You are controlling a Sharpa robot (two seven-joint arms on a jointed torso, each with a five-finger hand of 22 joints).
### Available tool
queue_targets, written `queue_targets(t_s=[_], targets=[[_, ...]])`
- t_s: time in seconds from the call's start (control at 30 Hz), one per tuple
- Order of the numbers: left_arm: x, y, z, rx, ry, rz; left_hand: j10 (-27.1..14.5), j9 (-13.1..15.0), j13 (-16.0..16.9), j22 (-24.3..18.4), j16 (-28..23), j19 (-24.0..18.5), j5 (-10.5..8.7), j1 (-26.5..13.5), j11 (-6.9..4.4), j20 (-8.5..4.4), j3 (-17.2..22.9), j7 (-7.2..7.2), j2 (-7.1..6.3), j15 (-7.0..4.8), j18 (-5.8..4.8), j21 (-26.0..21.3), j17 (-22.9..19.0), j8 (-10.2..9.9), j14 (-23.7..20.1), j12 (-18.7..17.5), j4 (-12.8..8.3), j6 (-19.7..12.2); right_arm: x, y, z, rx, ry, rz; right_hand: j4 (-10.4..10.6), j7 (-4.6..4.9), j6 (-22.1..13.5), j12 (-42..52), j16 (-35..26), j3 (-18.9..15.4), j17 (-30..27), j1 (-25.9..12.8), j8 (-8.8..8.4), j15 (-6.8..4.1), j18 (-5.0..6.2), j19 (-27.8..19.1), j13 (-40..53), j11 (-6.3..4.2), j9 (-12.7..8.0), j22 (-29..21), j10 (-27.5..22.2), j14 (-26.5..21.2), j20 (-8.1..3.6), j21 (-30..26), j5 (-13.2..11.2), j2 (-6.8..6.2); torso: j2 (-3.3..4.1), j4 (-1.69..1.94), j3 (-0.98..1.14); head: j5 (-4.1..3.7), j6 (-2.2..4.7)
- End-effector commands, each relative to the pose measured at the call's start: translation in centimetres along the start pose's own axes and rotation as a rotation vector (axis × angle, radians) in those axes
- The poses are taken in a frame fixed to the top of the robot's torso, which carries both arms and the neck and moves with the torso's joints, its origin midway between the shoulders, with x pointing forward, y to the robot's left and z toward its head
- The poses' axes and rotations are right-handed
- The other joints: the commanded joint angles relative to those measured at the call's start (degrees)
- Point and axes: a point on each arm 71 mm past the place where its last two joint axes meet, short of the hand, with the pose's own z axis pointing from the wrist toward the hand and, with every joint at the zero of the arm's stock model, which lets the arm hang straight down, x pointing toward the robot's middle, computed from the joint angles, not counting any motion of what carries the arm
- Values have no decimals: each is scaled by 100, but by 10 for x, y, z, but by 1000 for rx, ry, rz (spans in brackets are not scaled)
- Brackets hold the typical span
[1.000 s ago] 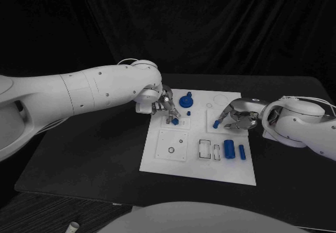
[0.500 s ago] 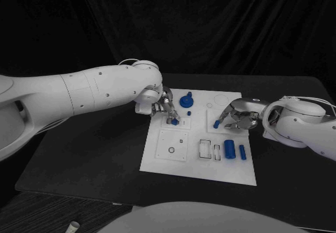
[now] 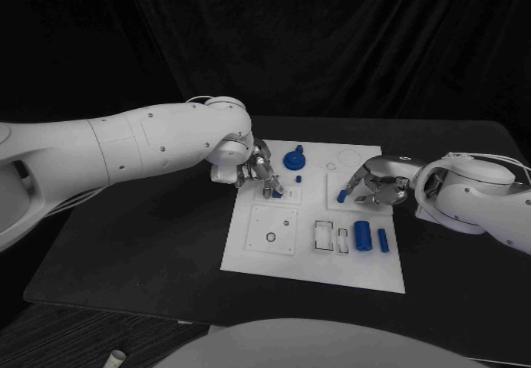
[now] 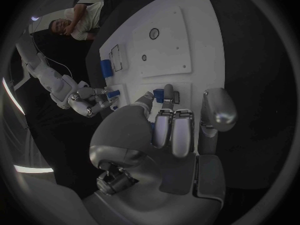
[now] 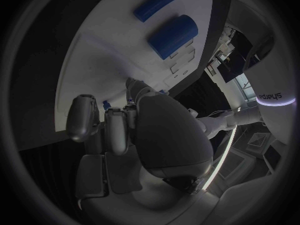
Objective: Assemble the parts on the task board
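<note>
Over that last second my left hand (image 3: pixel 257 170) kept pinching the small blue peg (image 3: pixel 277 193), lowering it onto its seat on the white board (image 3: pixel 260 261); I judged insertion underway. My right hand (image 3: pixel 374 189) stayed near another blue piece (image 3: pixel 342 196).

Matt white task board (image 3: pixel 257 253), smooth like plastic, on a dull black bench (image 3: pixel 144 253); blue parts (image 3: pixel 362 235) smooth with a slight sheen; both hands, left hand (image 3: pixel 253 170) and right hand (image 3: pixel 374 186), gleam as polished silver metal, arms (image 3: pixel 133 149) glossy white shells
</note>
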Motion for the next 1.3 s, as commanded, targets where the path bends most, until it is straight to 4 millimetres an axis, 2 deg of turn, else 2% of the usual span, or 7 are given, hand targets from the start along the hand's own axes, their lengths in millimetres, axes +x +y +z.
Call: queue_targets(t_s=[0.03,0.17,0.5,0.63,0.8,1.0,1.3], targets=[[1,1,-4,17,-43,-35,359,275,1230,863,111,72,-164,-167,-32,-10,-158,-60,-29,-23,51,156,1185,298,477,155,114,-66,1,2,-3,-29,-57,-1,99,0,-20,32,26,-35,296,-172,-3,43,38,15,-264,3,-7,908,35,112,9,43,-175,-34,5,1,0,-10,-1],[2,7,-11,41,-101,-36,396,906,1270,881,177,110,-214,-221,-83,-63,-387,-121,-47,-64,39,273,1225,956,498,264,312,-330,-8,8,-9,-88,-163,-3,187,-16,10,176,127,-110,434,-310,22,24,-17,170,-92,-15,-11,992,202,192,-3,281,-364,-72,7,5,1,-4,-1],[3,27,-45,208,-242,-100,568,1547,1482,1008,604,198,-193,-54,-130,-99,-644,-192,12,-94,-52,953,1505,1812,594,752,615,-633,-54,40,-17,-241,-358,-55,329,-93,58,769,425,-285,878,-497,44,-58,-194,620,736,-94,-41,1238,856,422,-83,1053,-479,-140,8,-8,-38,34,-1],[3,37,-58,286,-298,-129,588,1621,1506,1053,604,212,274,297,-136,-101,-643,-208,76,-103,-87,1229,1505,1991,594,807,608,-748,-63,54,-6,-284,-363,-88,276,-145,0,838,477,-279,961,-423,8,-97,-230,704,841,-139,-66,1286,930,460,-118,1211,-377,-148,3,12,-35,12,-1],[2,43,-71,409,-363,-148,588,1088,1506,1063,604,168,1375,1243,-69,-75,-237,-115,108,-52,-103,1348,1505,1552,594,807,294,-1010,-65,70,15,-331,-321,-150,200,-205,-68,871,495,-264,990,-337,-29,-138,-250,749,894,-188,-91,1311,968,478,-157,1294,-296,-168,17,16,-51,60,-1],[-2,47,-82,548,-428,-208,499,395,1416,1045,604,95,1481,1615,36,4,96,14,34,42,-92,1331,1505,1076,594,612,325,-1028,-57,84,35,-369,-259,-197,214,-229,-129,862,497,-292,997,-373,-60,-163,-252,756,880,-212,-111,1314,962,484,-183,1306,-420,-177,36,92,-96,28,-1],[-7,57,-91,628,-507,-257,504,-503,1417,1048,604,58,1749,1785,129,97,348,119,-157,118,-89,1436,1505,554,594,625,525,-819,-36,108,62,-452,-170,-354,101,-421,-187,893,575,-309,1136,-223,-113,-275,-298,847,936,-357,-149,1374,1002,524,-285,1495,-546,-278,104,270,-155,-219,-1]])
